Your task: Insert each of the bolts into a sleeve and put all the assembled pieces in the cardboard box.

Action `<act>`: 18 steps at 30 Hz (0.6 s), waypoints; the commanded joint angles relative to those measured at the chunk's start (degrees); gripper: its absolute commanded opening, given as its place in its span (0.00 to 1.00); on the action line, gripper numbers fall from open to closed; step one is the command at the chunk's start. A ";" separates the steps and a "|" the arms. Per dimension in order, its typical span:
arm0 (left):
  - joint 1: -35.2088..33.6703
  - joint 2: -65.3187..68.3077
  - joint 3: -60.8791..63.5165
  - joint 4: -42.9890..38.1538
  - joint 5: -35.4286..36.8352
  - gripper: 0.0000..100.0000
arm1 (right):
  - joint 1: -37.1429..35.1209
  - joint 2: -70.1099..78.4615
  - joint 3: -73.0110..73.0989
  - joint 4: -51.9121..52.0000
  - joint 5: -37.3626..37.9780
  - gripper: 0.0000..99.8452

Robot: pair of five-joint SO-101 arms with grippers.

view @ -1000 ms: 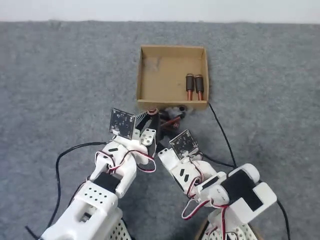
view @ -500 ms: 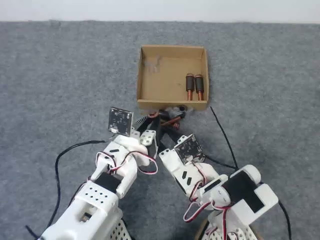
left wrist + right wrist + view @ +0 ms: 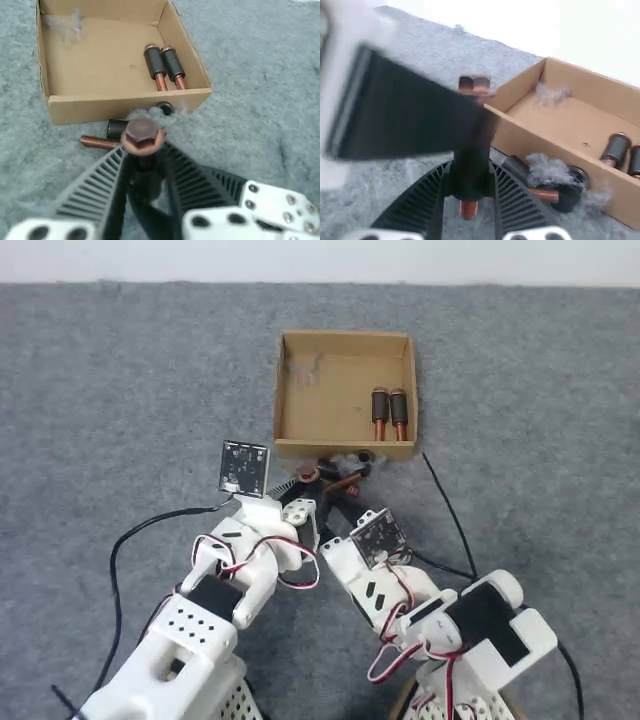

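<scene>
Cardboard box (image 3: 345, 449) is sitting open on the grey worktop (image 3: 120, 390), holding two assembled pieces (image 3: 381, 404) that are lying side by side near one side wall, copper shafts pointing toward the arms. Just outside the box's near wall, a loose bolt (image 3: 97, 142) is lying flat, with a loose sleeve (image 3: 116, 128) at one end and a second sleeve (image 3: 163, 108) just beside the cardboard. Above these, the left pincer (image 3: 143, 150) is standing open around a bolt (image 3: 143, 136) just under its hex head, which the left wrist view is showing end-on. The right wrist view is showing the right pincer (image 3: 470, 182) squeezing a black held sleeve (image 3: 469, 167), with that bolt's threaded tip poking out beneath it.
</scene>
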State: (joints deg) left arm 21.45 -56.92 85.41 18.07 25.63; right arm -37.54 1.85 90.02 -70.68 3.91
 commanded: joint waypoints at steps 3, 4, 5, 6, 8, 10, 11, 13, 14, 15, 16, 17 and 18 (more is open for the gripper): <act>0.44 -0.79 -2.24 2.55 2.81 0.17 | 1.63 -3.65 -0.88 -1.98 1.05 0.01; 0.44 -0.79 -2.24 2.64 2.81 0.17 | 1.71 -3.65 -0.88 -1.98 1.05 0.01; 0.44 -0.79 -2.07 2.81 2.81 0.16 | 1.71 -3.65 -0.88 -1.98 1.05 0.01; 0.44 -0.79 -2.07 3.08 2.81 0.16 | 1.71 -3.65 -0.88 -1.98 1.05 0.01; -0.18 -0.79 -1.98 3.08 2.81 0.16 | 1.71 -3.65 -0.88 -1.98 1.05 0.01; -1.14 -0.88 -2.24 3.08 2.81 0.16 | 1.71 -3.65 -0.88 -1.98 1.05 0.01; -1.41 -0.97 -2.33 3.08 2.81 0.16 | 1.80 -3.65 -0.97 -1.98 1.05 0.01; -1.49 -2.11 -2.51 3.08 2.81 0.16 | 2.42 -3.65 -1.23 -1.89 1.05 0.01; -1.49 -3.43 -2.59 3.16 2.81 0.16 | 2.77 -3.56 -1.67 -1.63 1.05 0.01; -1.93 -5.10 -2.59 3.52 2.81 0.16 | 3.30 -3.38 -2.29 -0.13 0.97 0.01; -2.37 -7.21 -2.68 4.75 2.99 0.16 | 3.56 -2.86 -3.25 1.45 0.97 0.01; -2.46 -9.67 -2.77 6.33 3.08 0.16 | 3.74 -2.24 -4.22 2.33 0.97 0.01; -2.46 -12.48 -2.77 8.18 3.08 0.16 | 3.82 -1.54 -4.84 2.77 0.97 0.01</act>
State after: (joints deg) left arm 19.25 -62.20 85.49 22.90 27.91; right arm -35.08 1.67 89.23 -68.75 3.91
